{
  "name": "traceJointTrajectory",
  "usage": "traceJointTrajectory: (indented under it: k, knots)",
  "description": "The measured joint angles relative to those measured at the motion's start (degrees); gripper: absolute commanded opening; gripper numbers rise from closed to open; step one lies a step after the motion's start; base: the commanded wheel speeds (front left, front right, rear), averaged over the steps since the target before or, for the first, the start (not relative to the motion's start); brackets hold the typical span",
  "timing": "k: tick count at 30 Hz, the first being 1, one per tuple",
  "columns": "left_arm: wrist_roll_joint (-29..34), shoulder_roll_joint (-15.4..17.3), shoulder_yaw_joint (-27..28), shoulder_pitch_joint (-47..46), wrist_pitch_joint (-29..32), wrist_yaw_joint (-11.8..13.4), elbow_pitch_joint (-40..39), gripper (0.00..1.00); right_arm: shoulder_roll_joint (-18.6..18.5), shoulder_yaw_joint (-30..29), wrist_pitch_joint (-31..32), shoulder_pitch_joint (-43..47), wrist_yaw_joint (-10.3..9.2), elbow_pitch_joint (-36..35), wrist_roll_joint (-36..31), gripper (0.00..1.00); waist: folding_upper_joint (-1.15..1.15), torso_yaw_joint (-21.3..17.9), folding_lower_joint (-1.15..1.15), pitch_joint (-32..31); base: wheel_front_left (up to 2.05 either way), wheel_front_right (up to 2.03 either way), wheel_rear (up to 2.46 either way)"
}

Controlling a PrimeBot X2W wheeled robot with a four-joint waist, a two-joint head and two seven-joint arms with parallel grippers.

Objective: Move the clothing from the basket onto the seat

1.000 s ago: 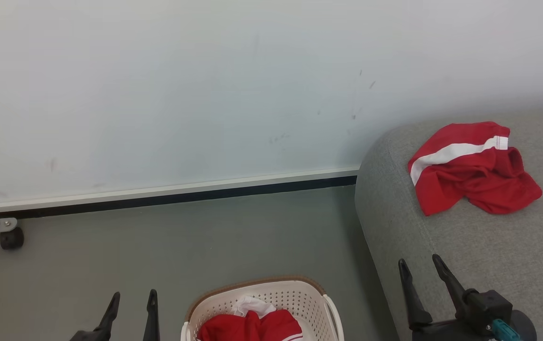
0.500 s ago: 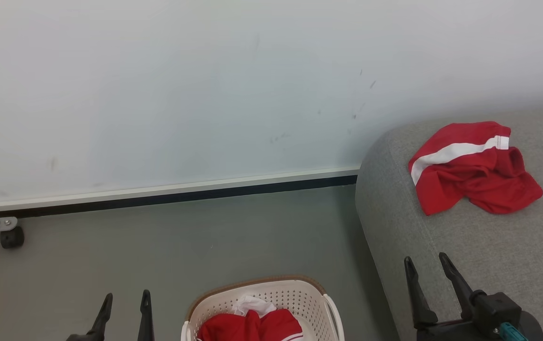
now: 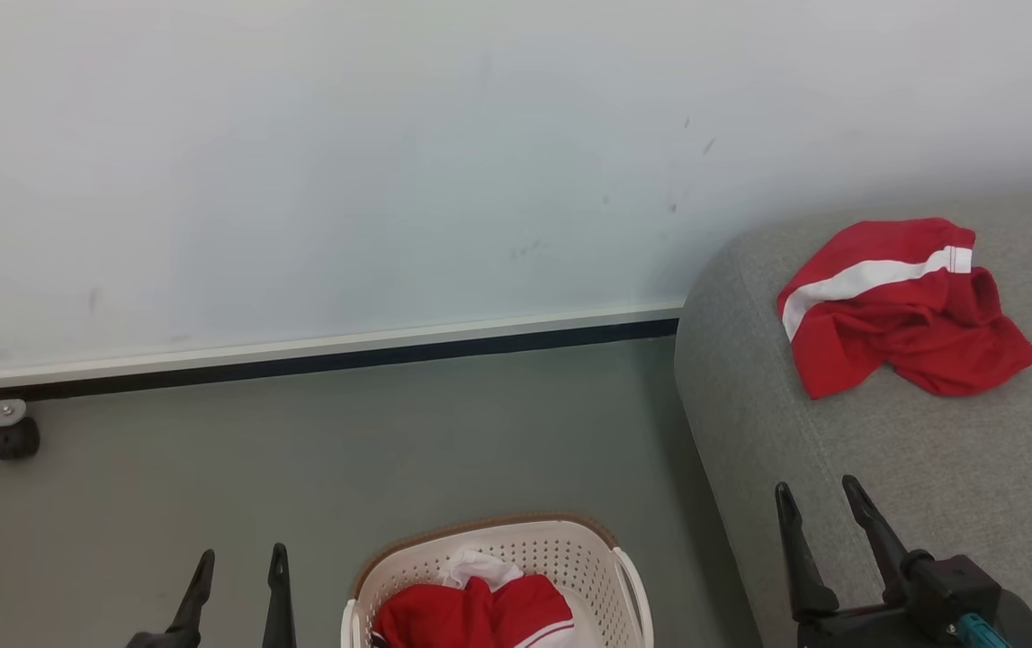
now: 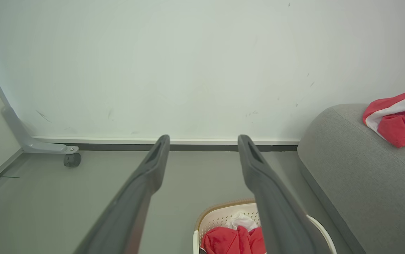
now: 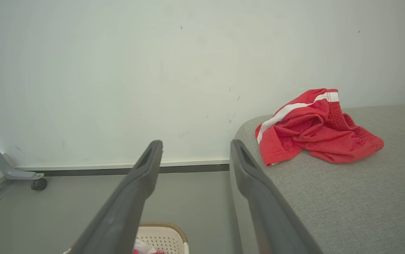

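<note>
Left gripper [image 3: 241, 551] and right gripper [image 3: 817, 483] are held open, empty, either side of the basket [image 3: 480, 525]. Clothing [image 3: 471, 616] is left inside it for lifting.

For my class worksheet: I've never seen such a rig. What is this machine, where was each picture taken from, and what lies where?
It is a two-armed robot. One picture looks down from its head; the other two look along each wrist's dark fingers. Its left claw and right claw are open and hold nothing. A basket stands on the floor with red and white clothing inside. One red garment with a white stripe lies on the grey seat.
</note>
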Motion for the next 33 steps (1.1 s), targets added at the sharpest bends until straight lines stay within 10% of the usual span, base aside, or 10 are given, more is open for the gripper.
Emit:
traceJointTrajectory:
  k: [33]
  knots:
    - [5.0,-3.1,-7.8,-17.5,4.7,-2.2,14.3,1.0,-1.5,-3.1,-0.3,-7.9,-0.15,-9.4,-2.9,1.0,0.01,-3.8,0.01,20.7,0.0,0.0,0.0]
